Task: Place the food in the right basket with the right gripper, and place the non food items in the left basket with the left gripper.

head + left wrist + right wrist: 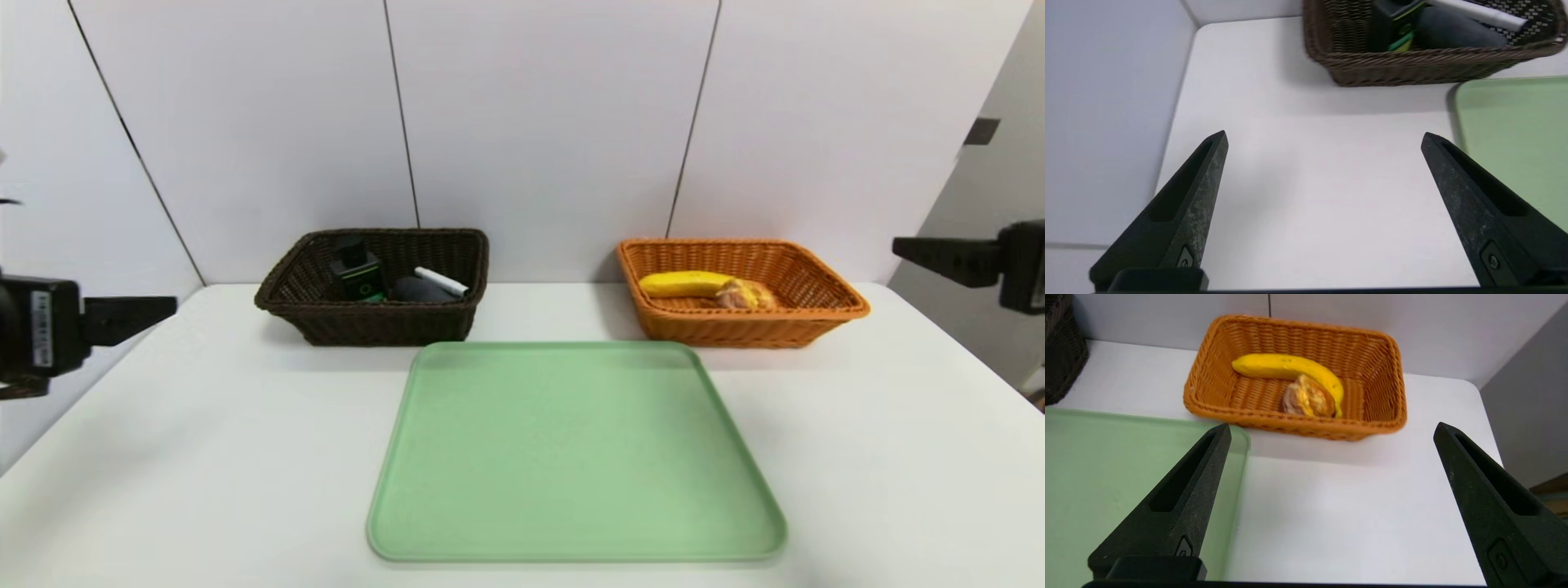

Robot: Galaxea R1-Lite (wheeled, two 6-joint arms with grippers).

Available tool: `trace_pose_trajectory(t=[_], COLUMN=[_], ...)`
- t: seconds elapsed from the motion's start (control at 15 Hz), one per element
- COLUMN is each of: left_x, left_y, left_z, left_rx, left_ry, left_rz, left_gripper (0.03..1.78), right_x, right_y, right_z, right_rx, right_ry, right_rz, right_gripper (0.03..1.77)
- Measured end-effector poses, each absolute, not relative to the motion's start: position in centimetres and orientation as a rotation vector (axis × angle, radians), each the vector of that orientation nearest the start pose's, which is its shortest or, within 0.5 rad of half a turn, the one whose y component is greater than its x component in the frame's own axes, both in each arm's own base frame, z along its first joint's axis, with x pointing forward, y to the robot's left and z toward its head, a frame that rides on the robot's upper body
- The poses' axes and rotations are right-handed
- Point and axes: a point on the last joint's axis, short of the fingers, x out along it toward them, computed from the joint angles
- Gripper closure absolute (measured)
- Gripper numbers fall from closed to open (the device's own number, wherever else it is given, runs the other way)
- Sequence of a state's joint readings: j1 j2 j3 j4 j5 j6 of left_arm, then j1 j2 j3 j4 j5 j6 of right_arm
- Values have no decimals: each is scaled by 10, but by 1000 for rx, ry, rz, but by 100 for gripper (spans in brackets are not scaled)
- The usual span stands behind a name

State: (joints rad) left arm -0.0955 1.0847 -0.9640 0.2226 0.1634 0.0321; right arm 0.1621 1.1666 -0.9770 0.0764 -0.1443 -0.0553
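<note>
On the white table (204,457) a pale green tray (571,457) sits in the lower centre of the head view, nothing on it. Behind it, near the wall, stand two wicker baskets, well apart.

The dark brown basket (375,322) is in the upper left-centre of the frame. Inside it are the squat dark bottle with a green label (357,273), the rolled dark-grey cloth (420,290) beside it, and the slim white marker pen (442,282) lying slantwise across the cloth toward the basket's right wall. The left wrist view shows the same pen (1474,12) resting over the cloth (1453,32).

The orange basket (735,327) is in the upper right-centre. The yellow banana (682,283) lies along its floor, and the crusty bread roll (743,295) touches the banana's right end. From the right wrist view, the roll (1308,401) nestles in the banana's (1286,367) curve.

The left end effector (1323,136) hangs at the far left edge of the head view, above the table's left side, its fingers spread wide apart and holding nothing. The right end effector (1331,430) hangs at the far right edge, likewise spread apart and empty, above bare table in front of the orange basket.
</note>
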Motion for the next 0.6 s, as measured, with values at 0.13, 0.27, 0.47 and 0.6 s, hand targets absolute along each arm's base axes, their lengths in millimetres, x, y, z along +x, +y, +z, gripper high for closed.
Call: trace_pose_trajectory(t=[0.13,0.27,0.47,0.6], left_x=[107,74,26,-1], left_y=[1,4,3,2], left_z=[274,260,231,208], left_rx=[59,50,39,39], left_ry=[316,277,199,140], left_rz=[137,165,140,122], left_gripper=[14,13,12,12], right_x=[137,106,61,32], right_y=[15,9,3,0], right_z=[278,266,247,229], right_rx=[-92,-87,-77,-76], right_ry=[257,225,145,88], right_rz=[-9,-32,-59,-67], right_gripper=[9,9,9,9])
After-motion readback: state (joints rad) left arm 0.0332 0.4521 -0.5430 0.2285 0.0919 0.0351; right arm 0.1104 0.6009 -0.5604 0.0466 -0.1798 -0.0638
